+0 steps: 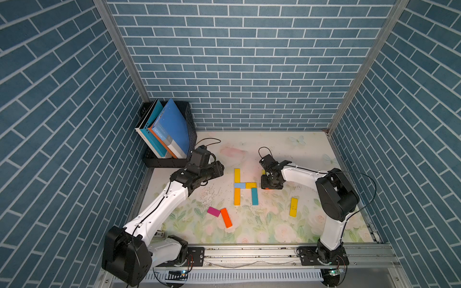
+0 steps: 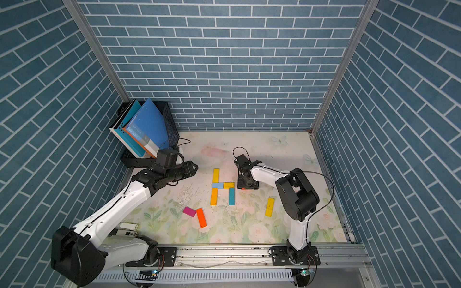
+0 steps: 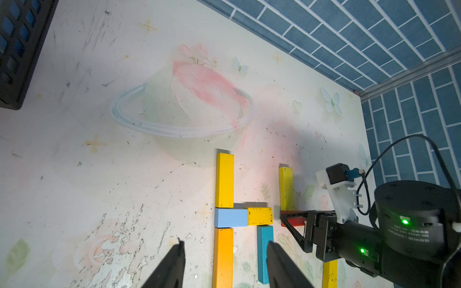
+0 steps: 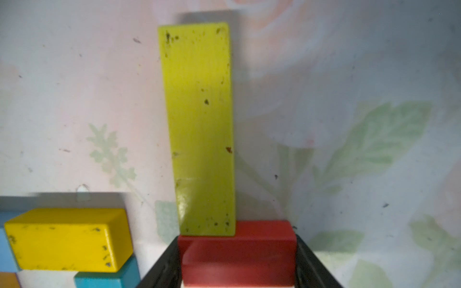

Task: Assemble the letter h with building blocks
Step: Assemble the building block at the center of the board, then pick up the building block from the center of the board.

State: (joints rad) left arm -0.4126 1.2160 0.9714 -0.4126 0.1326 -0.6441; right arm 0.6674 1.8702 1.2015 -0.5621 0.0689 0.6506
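Eight blocks lie plain to see in both top views on the flowered table (image 1: 311, 154). Five of them touch and make the letter. A yellow block (image 1: 237, 175) sits above a light blue block (image 1: 240, 185) and an amber block (image 1: 237, 196) below it. A short yellow block (image 1: 251, 185) lies just beside the light blue one, with a teal block (image 1: 254, 196) under that. A magenta block (image 1: 214, 211) and an orange block (image 1: 226, 217) lie just beside each other, nearer to the arm bases. A loose yellow block (image 1: 293, 206) lies well apart on the right arm's side. The right gripper (image 1: 270, 185) points straight down just beside the short yellow block and hides what is under it; only a red sliver shows. The left gripper (image 1: 221, 170) hangs slanted downward beside the letter's top, aimed toward it, near the book rack (image 1: 172, 163).

The left wrist view shows what is hidden from above. A red block (image 3: 293, 222) is on the table between the right gripper's fingers, and the end of a lime block (image 3: 286, 189) meets it. The left gripper's own fingers (image 3: 174, 264) stand moderately apart with nothing between them.

The right wrist view is the closest. Both black fingers (image 4: 169, 264) lie against the red block's sides and grip it. The lime block rests flat, its near end against the red one.
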